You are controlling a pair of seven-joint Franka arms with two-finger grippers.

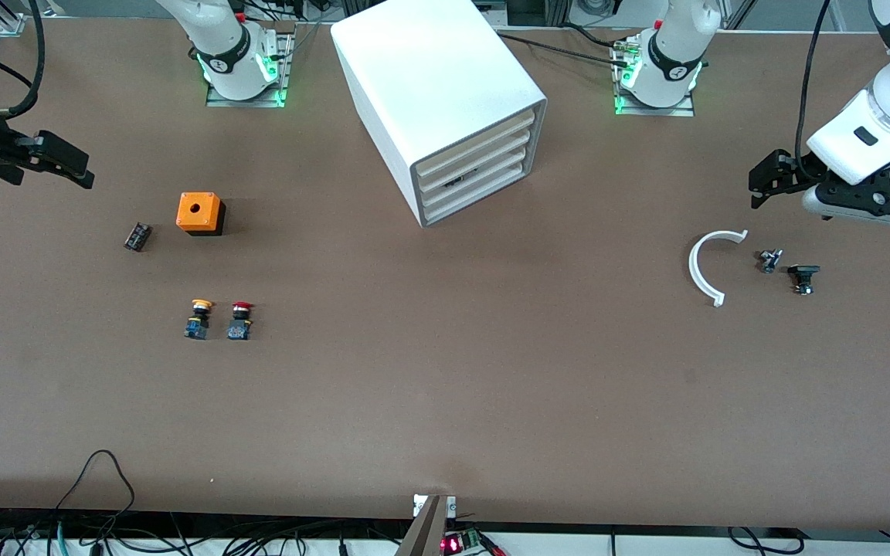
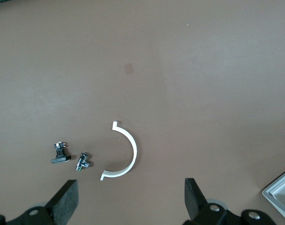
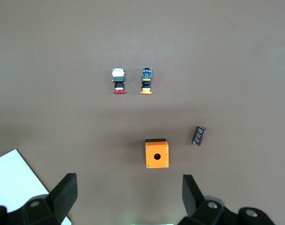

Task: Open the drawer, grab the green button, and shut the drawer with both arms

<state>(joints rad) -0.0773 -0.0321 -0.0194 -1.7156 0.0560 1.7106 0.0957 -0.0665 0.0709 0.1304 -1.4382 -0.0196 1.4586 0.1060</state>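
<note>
The white cabinet [image 1: 437,93] stands at the middle of the table near the arms' bases. Its four pale drawers [image 1: 476,171] are all shut, their fronts angled toward the left arm's end. The green-capped button is hidden. My left gripper [image 1: 768,181] is open and empty, up in the air at the left arm's end of the table, above a white arc [image 1: 710,266]. In the left wrist view its fingers [image 2: 67,199] are wide apart. My right gripper [image 1: 59,162] is open and empty, in the air at the right arm's end. It also shows in the right wrist view [image 3: 128,194].
A yellow-capped button [image 1: 198,318] and a red-capped button [image 1: 240,320] stand side by side. An orange box [image 1: 200,213] and a small black cylinder [image 1: 137,236] lie farther from the camera than them. A small metal fitting [image 1: 769,260] and a black part [image 1: 803,276] lie beside the white arc.
</note>
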